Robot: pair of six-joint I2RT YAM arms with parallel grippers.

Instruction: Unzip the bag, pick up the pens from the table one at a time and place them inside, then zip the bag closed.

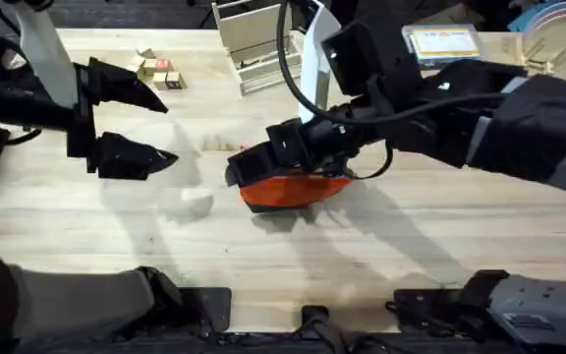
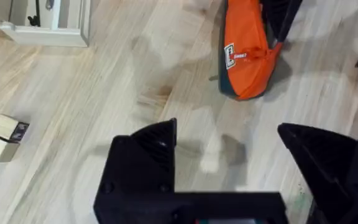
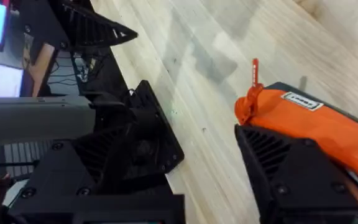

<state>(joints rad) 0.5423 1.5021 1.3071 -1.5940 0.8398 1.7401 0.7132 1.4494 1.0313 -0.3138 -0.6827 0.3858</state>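
Lying near the middle of the tabletop point(image 1: 116, 265), the bag point(image 1: 293, 189) is showing its orange side, its contents hidden. The right gripper point(image 1: 254, 167) is hanging over the bag's 9 o'clock end, fingers spread, one beside the fabric. The left gripper point(image 1: 160, 133), released, is hovering at 9 o'clock over bare wood. Small blocks point(image 1: 160, 74) are sitting at 11 o'clock.

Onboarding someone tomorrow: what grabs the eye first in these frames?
The orange bag at the table's middle, with the right claw hovering over its left end. To its left, the left claw hangs wide open above bare wood. Small wooden blocks sit at the far edge.
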